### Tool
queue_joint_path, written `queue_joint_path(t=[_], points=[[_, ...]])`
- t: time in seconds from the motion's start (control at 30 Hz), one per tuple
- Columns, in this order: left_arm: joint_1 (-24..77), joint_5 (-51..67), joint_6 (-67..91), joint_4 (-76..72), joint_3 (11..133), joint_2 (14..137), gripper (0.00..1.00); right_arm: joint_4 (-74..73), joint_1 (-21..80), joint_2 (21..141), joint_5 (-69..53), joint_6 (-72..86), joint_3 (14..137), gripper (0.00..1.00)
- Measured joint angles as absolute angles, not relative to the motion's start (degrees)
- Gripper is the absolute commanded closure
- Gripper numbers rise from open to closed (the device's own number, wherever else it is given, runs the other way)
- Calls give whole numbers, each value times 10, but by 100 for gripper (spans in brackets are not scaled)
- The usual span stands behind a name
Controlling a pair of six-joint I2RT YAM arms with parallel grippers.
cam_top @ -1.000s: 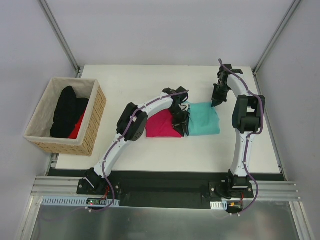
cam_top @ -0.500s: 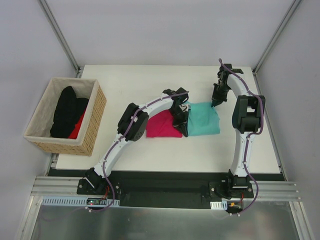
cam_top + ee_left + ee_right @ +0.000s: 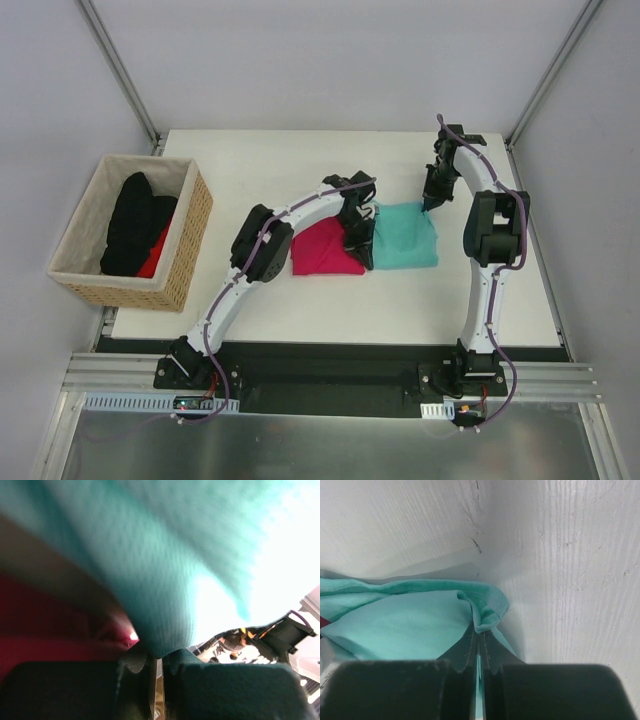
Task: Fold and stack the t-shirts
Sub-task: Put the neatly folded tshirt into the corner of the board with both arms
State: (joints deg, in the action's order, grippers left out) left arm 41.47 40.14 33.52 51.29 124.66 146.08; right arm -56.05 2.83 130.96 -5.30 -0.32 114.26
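- The teal shirt (image 3: pixel 405 236) lies folded on the tabletop (image 3: pixel 300 170), just right of the pink shirt (image 3: pixel 322 250).
- The left hand (image 3: pixel 156 657) pinches its edge nearest the pink shirt; the right hand (image 3: pixel 479 640) pinches its corner farthest from the pink shirt.
- Best to lift both hands evenly, keep the folds taut, and lay it squarely over the pink shirt.

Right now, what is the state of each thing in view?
teal t-shirt, folded, pinched by both pincers.
pink t-shirt, folded, lying flat, not held.
left pincer, shut on teal t-shirt.
right pincer, shut on teal t-shirt.
basket, upright, holding dark clothes.
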Motion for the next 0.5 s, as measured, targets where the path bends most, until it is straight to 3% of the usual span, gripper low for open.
queue_joint_path(t=[0.5], points=[[397, 343, 335, 512, 1193, 1373, 100, -568, 36, 1309, -57, -3, 1152, 99]])
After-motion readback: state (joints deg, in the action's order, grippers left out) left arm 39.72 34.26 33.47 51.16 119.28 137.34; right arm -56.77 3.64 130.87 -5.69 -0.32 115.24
